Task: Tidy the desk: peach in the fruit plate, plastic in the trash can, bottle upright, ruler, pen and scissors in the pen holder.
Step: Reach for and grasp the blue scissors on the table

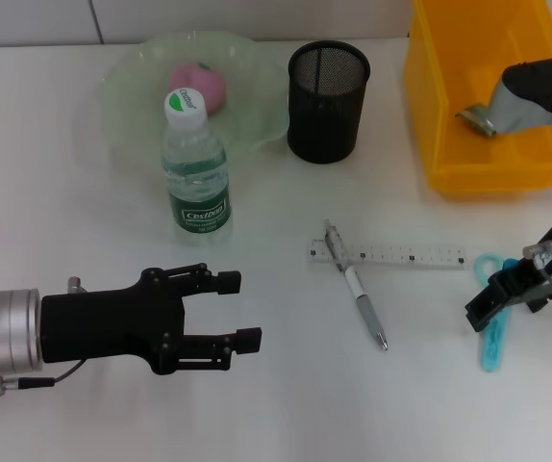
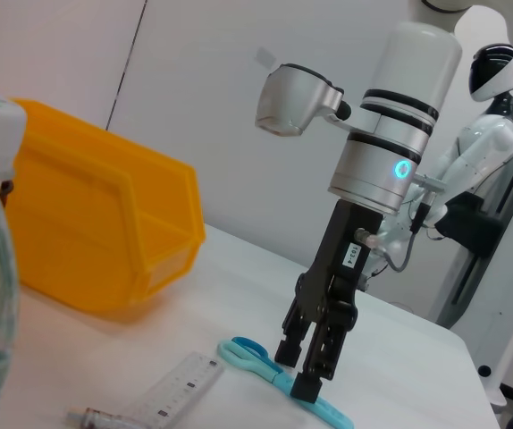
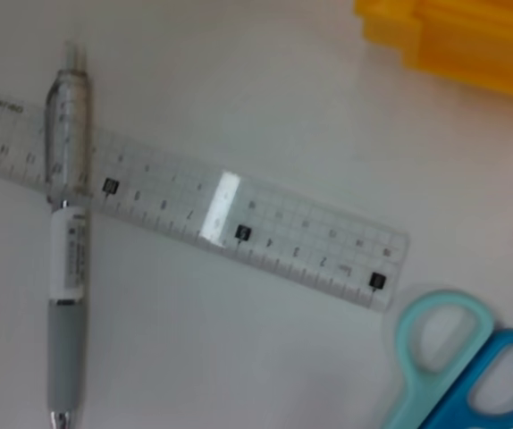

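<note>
The right end effector [image 1: 495,300], black and two-fingered, stands nearly upright over the light-blue plastic-handled scissors [image 1: 492,332] on the white counter [image 1: 286,404]. In the left wrist view its fingers [image 2: 306,386] are spread wide open, with the tips down at the scissors [image 2: 274,375], but I cannot tell whether they touch the handle. The handle loops [image 3: 458,357] lie directly under this end effector, just beside one end of the clear plastic ruler [image 1: 387,256].

A grey-and-white pen [image 1: 356,298] lies across the ruler's other end, farther from the right end effector and between the two arms. The black mesh pen holder [image 1: 327,100] stands upright, well beyond the pen. The yellow plastic bin [image 1: 488,154] sits ahead of the right end effector.

The left end effector [image 1: 236,310] hovers level above the counter, its black fingers spread wide and holding nothing. The clear water bottle with a white cap [image 1: 197,173] stands upright just ahead of it, in front of the pale green glass fruit plate [image 1: 132,77], which holds the pink peach [image 1: 199,82].
</note>
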Controlling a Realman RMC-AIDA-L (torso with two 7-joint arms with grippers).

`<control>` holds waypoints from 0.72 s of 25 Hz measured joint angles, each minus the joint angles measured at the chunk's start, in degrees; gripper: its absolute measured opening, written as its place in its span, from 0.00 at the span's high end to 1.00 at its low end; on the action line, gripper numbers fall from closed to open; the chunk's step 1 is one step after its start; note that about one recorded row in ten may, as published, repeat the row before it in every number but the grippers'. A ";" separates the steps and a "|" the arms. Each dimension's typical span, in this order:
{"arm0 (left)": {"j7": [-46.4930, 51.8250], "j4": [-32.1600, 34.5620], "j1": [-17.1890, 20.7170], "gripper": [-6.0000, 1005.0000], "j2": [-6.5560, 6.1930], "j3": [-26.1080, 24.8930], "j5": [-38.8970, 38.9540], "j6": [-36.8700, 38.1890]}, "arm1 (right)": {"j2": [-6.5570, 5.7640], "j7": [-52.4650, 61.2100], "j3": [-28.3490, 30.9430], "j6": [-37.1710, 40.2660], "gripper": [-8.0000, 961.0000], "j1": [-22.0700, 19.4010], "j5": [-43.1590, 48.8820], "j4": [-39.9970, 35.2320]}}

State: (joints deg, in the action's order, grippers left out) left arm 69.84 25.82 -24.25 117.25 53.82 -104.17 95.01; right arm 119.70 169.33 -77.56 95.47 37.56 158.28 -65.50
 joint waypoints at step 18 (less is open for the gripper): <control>-1.55 -0.51 0.62 0.17 0.16 -0.04 0.08 -0.11 | 0.03 0.19 -2.84 -1.32 0.16 0.50 -0.37 0.44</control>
State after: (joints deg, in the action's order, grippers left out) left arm 68.29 25.31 -23.63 117.40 53.78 -104.09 94.90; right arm 119.73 169.52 -80.40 94.14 38.07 157.91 -65.06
